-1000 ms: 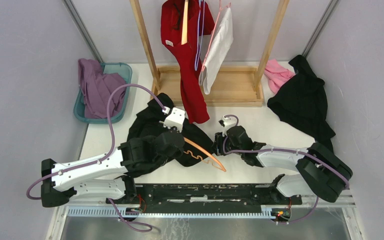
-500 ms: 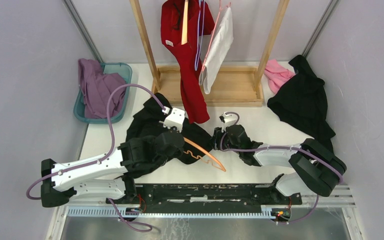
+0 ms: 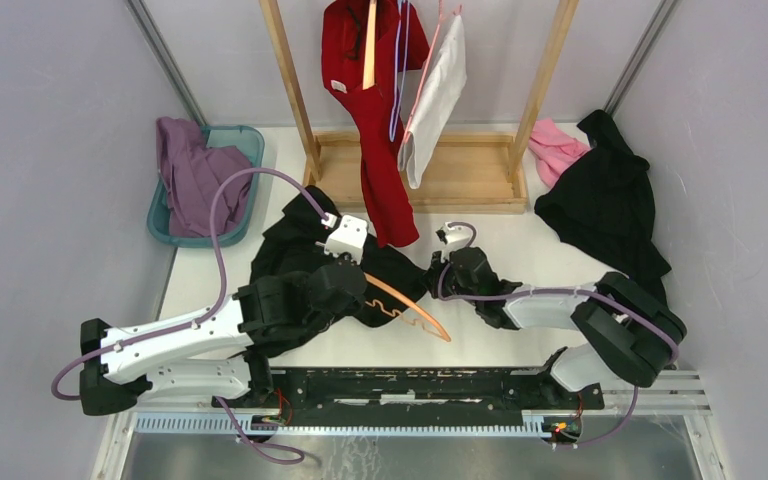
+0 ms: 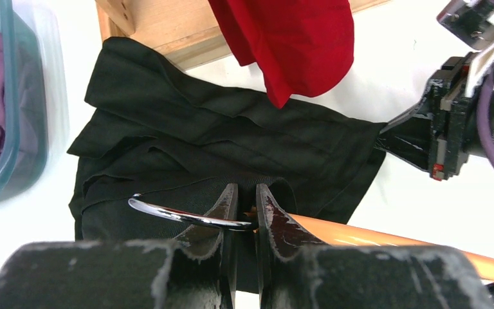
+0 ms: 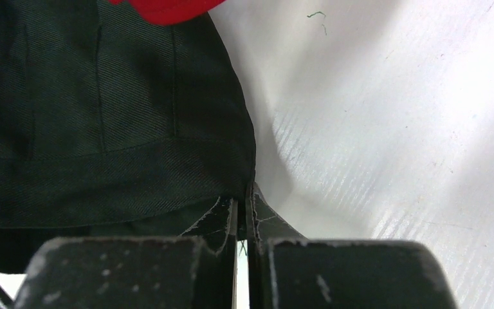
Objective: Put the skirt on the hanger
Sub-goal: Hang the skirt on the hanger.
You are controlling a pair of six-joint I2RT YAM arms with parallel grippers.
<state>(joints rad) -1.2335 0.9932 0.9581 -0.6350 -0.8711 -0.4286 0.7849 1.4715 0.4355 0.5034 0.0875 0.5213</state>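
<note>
1. A black skirt (image 3: 285, 250) lies crumpled on a white table (image 3: 520, 240), left of centre in the overhead view, partly under the left arm.
2. The left gripper (image 4: 244, 193) is clenched on an orange hanger (image 3: 410, 305), grasping it where the metal hook (image 4: 180, 214) joins the orange bar. The hanger is held in the air above the skirt's near edge.
3. The right gripper (image 5: 244, 196) is pinched closed on the skirt's right corner, low against the table.
4. At top centre, a wooden rack (image 3: 460, 170) holds a hanging red garment (image 3: 370, 120) and a white garment (image 3: 435, 90). The red hem hangs over the skirt's far edge.
5. At upper left, a teal basket (image 3: 245, 135) holds purple cloth (image 3: 190, 170).
6. At upper right, a black garment (image 3: 605, 200) lies beside pink cloth (image 3: 555, 145).
</note>
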